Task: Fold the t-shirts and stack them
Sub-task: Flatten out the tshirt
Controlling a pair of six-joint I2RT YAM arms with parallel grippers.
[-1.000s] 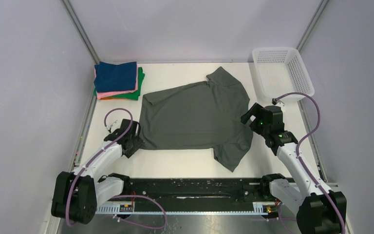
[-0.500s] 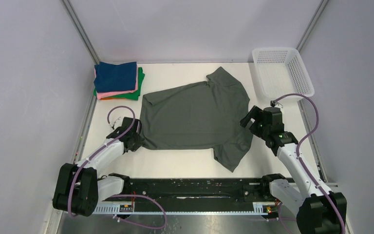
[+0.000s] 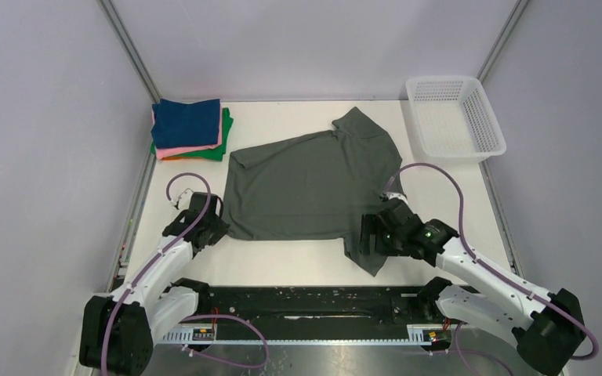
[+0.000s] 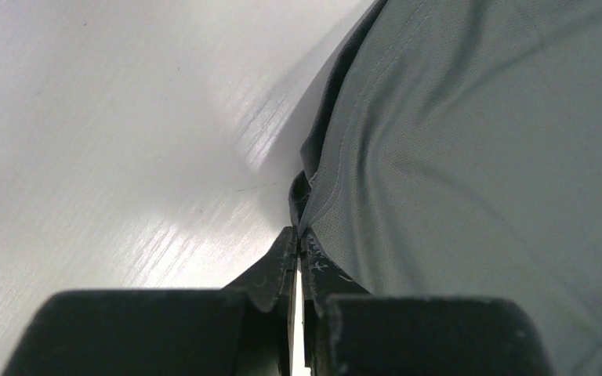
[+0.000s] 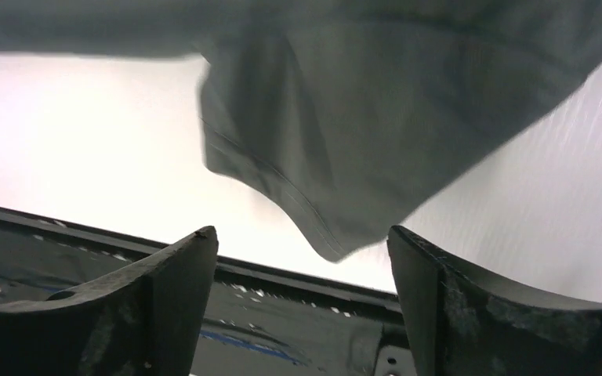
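t-shirt (image 3: pixel 306 188) fold at its opening step: the left gripper (image 4: pixel 298 235) is clamped tight on the near hem corner, the cloth spread flat beyond it. the right gripper (image 5: pixel 299 233) hangs wide open and empty over the near sleeve (image 5: pixel 321 157). next it likely must drop and pinch that sleeve. folded shirts (image 3: pixel 188 129) lie well beyond the left gripper.

Your left arm stretches low and forward with the left gripper (image 3: pixel 218 229) clamped on the t-shirt (image 3: pixel 306 188) corner, while your right arm bends inward, right gripper (image 3: pixel 365 237) spread wide.
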